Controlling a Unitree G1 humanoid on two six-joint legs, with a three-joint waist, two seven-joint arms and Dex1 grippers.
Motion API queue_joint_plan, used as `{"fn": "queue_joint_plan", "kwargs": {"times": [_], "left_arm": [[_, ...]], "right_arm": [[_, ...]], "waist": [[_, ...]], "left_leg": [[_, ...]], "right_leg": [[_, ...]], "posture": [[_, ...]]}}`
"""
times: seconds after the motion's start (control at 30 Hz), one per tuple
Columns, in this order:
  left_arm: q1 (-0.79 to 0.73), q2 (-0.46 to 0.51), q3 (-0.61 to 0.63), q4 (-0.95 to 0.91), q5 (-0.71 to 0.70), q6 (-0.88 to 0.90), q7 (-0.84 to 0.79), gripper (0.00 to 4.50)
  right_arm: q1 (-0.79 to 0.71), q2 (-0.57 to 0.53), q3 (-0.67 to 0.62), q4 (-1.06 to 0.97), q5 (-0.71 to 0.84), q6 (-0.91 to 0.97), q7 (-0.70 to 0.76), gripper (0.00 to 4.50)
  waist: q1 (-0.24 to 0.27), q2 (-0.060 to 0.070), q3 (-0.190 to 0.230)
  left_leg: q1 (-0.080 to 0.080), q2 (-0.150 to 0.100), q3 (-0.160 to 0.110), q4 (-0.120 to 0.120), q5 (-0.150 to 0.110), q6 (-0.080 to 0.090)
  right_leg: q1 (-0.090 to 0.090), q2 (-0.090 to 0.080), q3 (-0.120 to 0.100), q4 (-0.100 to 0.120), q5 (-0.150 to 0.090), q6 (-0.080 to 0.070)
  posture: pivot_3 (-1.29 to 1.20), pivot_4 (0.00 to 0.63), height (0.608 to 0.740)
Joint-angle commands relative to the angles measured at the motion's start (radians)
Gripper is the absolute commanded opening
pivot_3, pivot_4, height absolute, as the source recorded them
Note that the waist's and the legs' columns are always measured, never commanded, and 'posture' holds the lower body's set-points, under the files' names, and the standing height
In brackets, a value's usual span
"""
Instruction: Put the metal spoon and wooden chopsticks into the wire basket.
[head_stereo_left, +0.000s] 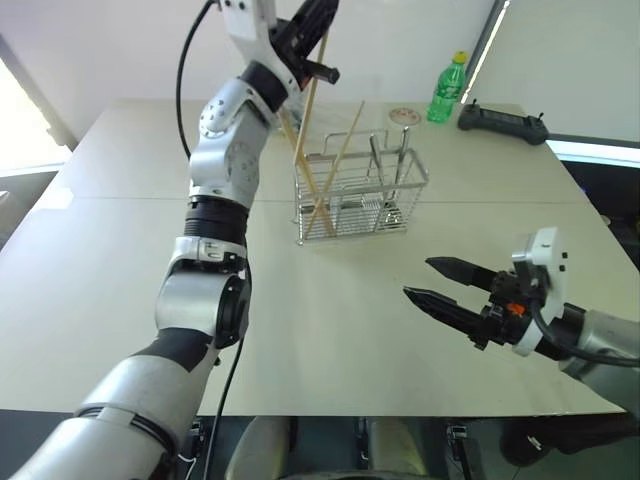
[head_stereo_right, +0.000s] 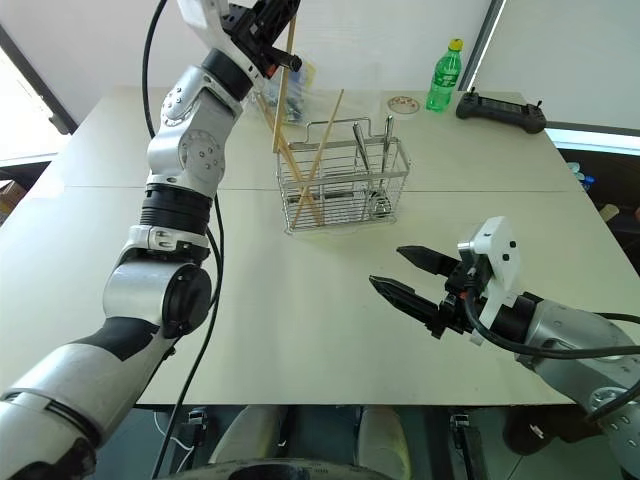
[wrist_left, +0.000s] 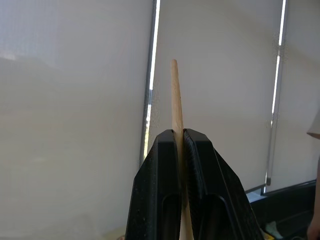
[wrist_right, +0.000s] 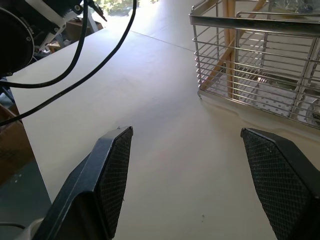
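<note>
Wooden chopstick (head_stereo_left: 309, 110) clamped near its top between the closed fingers of the left gripper (head_stereo_left: 312, 30), held high over the wire basket (head_stereo_left: 360, 195); its lower end is at about rim height by the basket's left end. Other wooden chopsticks (head_stereo_left: 335, 170) already lean inside the same end. Metal spoon (head_stereo_right: 383, 165) appears to stand in the right compartment, bowl down, though I cannot confirm this through the wires. Right gripper (head_stereo_left: 440, 283) hovers over the table (head_stereo_left: 330, 330), well apart from the basket, fingers spread wide and empty.

Step in hand, by my reading: placing the last chopstick. Next move calls for opening the left fingers so the stick drops against the others, then withdrawing upward without catching the basket handle.
</note>
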Motion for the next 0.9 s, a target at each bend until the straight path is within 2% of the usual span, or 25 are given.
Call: {"fn": "queue_joint_plan", "kwargs": {"times": [0.03, 0.27, 0.43, 0.53, 0.6, 0.73, 0.77, 0.9], "left_arm": [[-0.041, -0.021, 0.001, 0.011, -0.002, -0.043, -0.014, 0.04], [-0.069, -0.043, 0.002, 0.133, 0.016, -0.114, -0.043, 0.04], [-0.035, -0.058, -0.007, 0.189, 0.034, -0.137, -0.060, 0.04], [-0.008, -0.066, -0.009, 0.186, 0.038, -0.128, -0.060, 1.03], [0.009, -0.069, -0.010, 0.173, 0.037, -0.117, -0.059, 1.93], [0.036, -0.068, -0.010, 0.123, 0.030, -0.088, -0.055, 4.04], [0.041, -0.066, -0.010, 0.107, 0.028, -0.079, -0.053, 4.44], [0.072, -0.041, -0.005, 0.016, 0.022, -0.028, -0.034, 4.44]], "right_arm": [[-0.011, 0.011, -0.018, -0.024, 0.024, -0.030, -0.005, 3.55], [0.007, 0.012, -0.033, -0.043, 0.046, -0.033, -0.026, 3.55], [0.026, 0.009, -0.053, -0.057, 0.077, -0.038, -0.057, 3.55], [0.032, 0.005, -0.056, -0.063, 0.089, -0.041, -0.070, 3.55], [0.033, 0.001, -0.057, -0.064, 0.095, -0.044, -0.075, 3.55], [0.027, -0.005, -0.057, -0.058, 0.096, -0.046, -0.081, 3.55], [0.021, -0.005, -0.056, -0.053, 0.091, -0.049, -0.082, 3.55], [-0.016, -0.006, -0.044, -0.022, 0.087, -0.051, -0.084, 3.55]], "waist": [[0.001, 0.000, 0.000], [0.000, 0.000, 0.000], [0.000, 0.000, 0.000], [0.000, 0.000, 0.000], [0.000, 0.000, 0.000], [0.000, 0.000, 0.000], [0.000, 0.000, 0.000], [-0.001, 0.000, 0.000]], "left_leg": [[0.000, 0.000, 0.000, 0.000, 0.000, 0.000], [0.000, 0.000, 0.000, 0.000, 0.000, 0.000], [0.000, 0.000, 0.000, 0.000, 0.000, 0.000], [0.000, 0.000, 0.000, 0.000, 0.000, 0.000], [0.000, 0.000, 0.000, 0.000, 0.000, 0.000], [0.000, 0.000, 0.000, 0.000, 0.000, 0.000], [0.000, 0.000, 0.000, 0.000, 0.000, 0.000], [0.000, 0.000, 0.000, 0.000, 0.000, 0.000]], "right_leg": [[0.000, 0.000, 0.000, 0.000, 0.000, 0.000], [0.000, 0.000, 0.000, 0.000, 0.000, 0.000], [0.000, 0.000, 0.000, 0.000, 0.000, 0.000], [0.000, 0.000, 0.000, 0.000, 0.000, 0.000], [0.000, 0.000, 0.000, 0.000, 0.000, 0.000], [0.000, 0.000, 0.000, 0.000, 0.000, 0.000], [0.000, 0.000, 0.000, 0.000, 0.000, 0.000], [0.000, 0.000, 0.000, 0.000, 0.000, 0.000]], "posture": [[0.00, 0.150, 0.713], [0.00, 0.150, 0.713], [0.00, 0.150, 0.713], [0.00, 0.150, 0.713], [0.00, 0.150, 0.713], [0.00, 0.150, 0.713], [0.00, 0.150, 0.713], [0.00, 0.150, 0.713]]}}
